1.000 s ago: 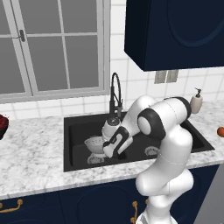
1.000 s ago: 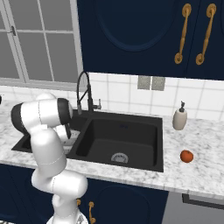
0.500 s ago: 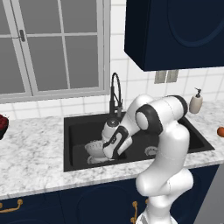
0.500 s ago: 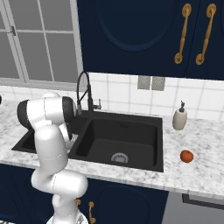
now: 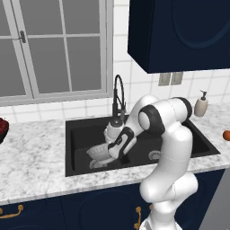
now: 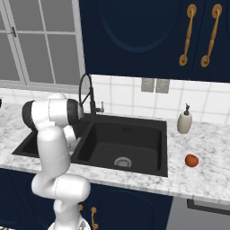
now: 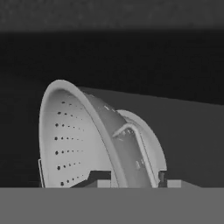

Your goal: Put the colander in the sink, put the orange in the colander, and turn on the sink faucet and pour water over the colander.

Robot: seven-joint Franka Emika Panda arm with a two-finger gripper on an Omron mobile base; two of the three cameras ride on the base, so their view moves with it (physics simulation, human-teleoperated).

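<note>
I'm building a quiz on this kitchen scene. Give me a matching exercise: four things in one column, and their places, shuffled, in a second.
Things:
1. silvery-grey perforated metal colander
2. small smooth orange
3. white soap dispenser bottle
4. tall dark gooseneck faucet

Places:
A. on the marble counter, right of the black double-basin sink, near the front edge
B. behind the sink, at the divider between basins
C. down in the sink's left basin
D. on the counter by the tiled wall, right of the sink

Pairs: 1-C, 2-A, 3-D, 4-B
</note>
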